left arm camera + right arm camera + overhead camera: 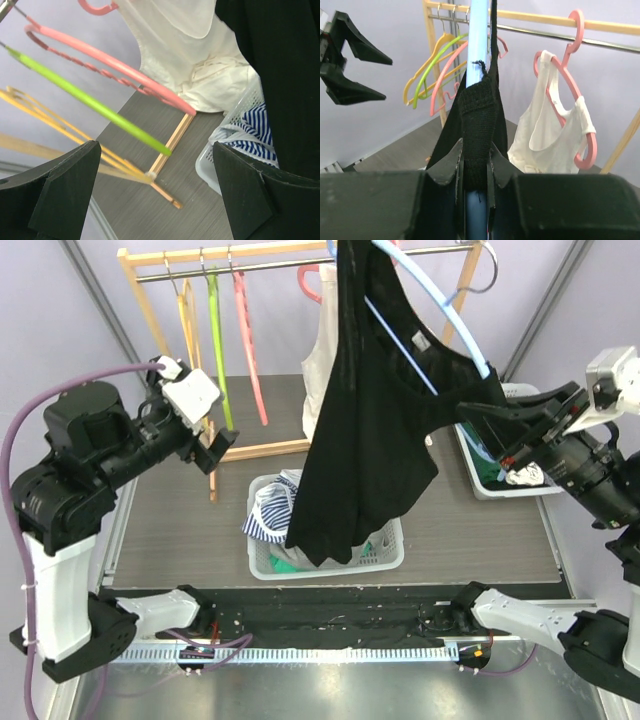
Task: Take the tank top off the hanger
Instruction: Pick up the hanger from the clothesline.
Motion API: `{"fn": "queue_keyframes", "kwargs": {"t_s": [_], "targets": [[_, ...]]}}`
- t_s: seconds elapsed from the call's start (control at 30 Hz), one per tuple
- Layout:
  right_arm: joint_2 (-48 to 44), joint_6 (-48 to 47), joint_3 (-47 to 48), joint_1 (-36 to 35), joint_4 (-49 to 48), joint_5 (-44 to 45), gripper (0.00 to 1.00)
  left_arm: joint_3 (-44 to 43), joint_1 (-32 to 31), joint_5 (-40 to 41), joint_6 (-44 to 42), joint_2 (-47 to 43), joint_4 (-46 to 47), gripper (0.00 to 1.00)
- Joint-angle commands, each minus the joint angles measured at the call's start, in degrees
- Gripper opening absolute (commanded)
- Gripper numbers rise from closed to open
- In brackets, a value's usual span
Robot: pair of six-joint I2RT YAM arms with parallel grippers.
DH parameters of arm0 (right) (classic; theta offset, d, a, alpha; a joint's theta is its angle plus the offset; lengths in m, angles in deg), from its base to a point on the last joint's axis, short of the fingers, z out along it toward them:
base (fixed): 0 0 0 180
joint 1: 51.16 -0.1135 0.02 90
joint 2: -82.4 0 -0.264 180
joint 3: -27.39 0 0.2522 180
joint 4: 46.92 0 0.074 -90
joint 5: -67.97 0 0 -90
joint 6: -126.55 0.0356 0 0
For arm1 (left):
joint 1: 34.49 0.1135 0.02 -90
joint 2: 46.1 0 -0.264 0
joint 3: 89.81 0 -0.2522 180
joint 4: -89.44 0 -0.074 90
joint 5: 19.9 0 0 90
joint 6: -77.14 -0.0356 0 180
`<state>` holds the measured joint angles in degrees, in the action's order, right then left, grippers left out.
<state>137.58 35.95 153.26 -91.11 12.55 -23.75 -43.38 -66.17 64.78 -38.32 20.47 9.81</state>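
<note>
The black fabric tank top [365, 440] hangs in the air over the middle of the table [180, 520]. It is draped on a light blue plastic hanger [440, 300], and its hem drops in front of a white slatted plastic laundry basket [392, 540] that stands near the table's near edge. The right claw [482, 412] reaches in from the right edge of the table. It is pressed together on the hanger's right-hand end, where the shoulder strap crosses it.

In the right wrist view, the two fingers [449, 162] squeeze the black strap [477, 130] against the blue bar [479, 35]. Whether the pads touch plastic or only cloth cannot be told.

The left claw [215, 448] is spread wide and holds nothing. It hovers well apart from the tank top, over the left side of the table, just beside the empty yellow, green and pink hangers [100, 107] on the wooden clothes rack [250, 252] along the far edge.

The garment's top and the hanger's left arm are cut off by the frame or buried under cloth, so the left strap cannot be made out. The tank top also covers part of the basket. A blue-and-white striped cloth [268, 510] shows at the basket's left side. Behind the tank top, a cream tank top on a pink hanger [545, 135] is half hidden in the top view.
</note>
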Motion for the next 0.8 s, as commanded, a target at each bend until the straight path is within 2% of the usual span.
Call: {"fn": "queue_keyframes", "kwargs": {"t_s": [0.0, 0.2, 0.37, 0.5, 0.57, 0.77], "targets": [[5.5, -1.1, 6.4, -0.2, -3.7, -2.7, 0.01, -5.1, 0.3, -4.4, 1.6, 1.9, 1.8, 1.00], [6.0, 0.5, 1.1, -0.2, 1.6, -11.0, 0.01, -4.4, 0.4, -7.2, 1.1, 0.7, 0.3, 1.00], [5.3, 0.5, -6.2, -0.2, 4.2, -24.5, 0.01, -4.2, 0.4, -10.4, -0.3, -0.6, -1.7, 1.00], [3.7, 0.3, -12.1, -0.2, 4.4, -30.0, 0.01, -6.0, 0.3, -14.4, -1.2, -1.6, -2.4, 1.00], [3.1, -0.1, -12.9, -0.2, 4.6, -32.4, 0.01, -6.3, 0.3, -19.1, -1.9, -2.4, -2.6, 1.00], [1.6, -3.8, -14.8, -0.2, 7.4, -38.7, 0.01, -2.3, 0.3, -26.8, -3.7, -3.4, -4.1, 1.00]]}}
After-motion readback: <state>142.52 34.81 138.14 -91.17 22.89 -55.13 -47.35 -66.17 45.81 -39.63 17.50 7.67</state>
